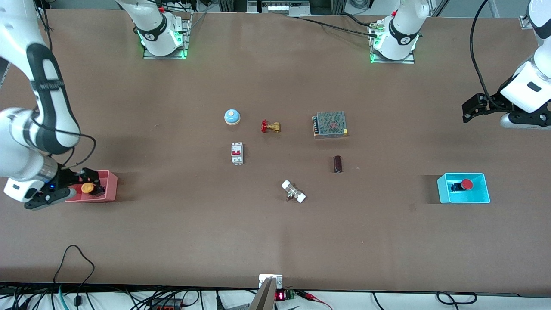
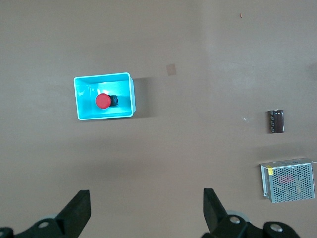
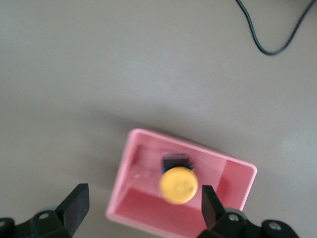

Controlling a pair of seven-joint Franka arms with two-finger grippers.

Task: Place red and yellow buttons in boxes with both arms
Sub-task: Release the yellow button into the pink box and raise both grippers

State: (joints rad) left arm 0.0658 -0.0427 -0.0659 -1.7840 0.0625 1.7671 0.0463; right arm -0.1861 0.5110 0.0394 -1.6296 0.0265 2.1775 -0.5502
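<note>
Red-capped button lies in cyan plastic box, yellow-capped button in pink plastic box. Right gripper over pink box, fingers spread, likely released. Left gripper raised over table, fingers spread, empty.

The right gripper covers part of the pink box in the front view, and the yellow button's black body shows beside its cap. In both wrist views only the fingertips show above the picture's edge. The metal-mesh power supply is cut by the left wrist view's edge. The circuit breaker's markings are too small to read.
</note>
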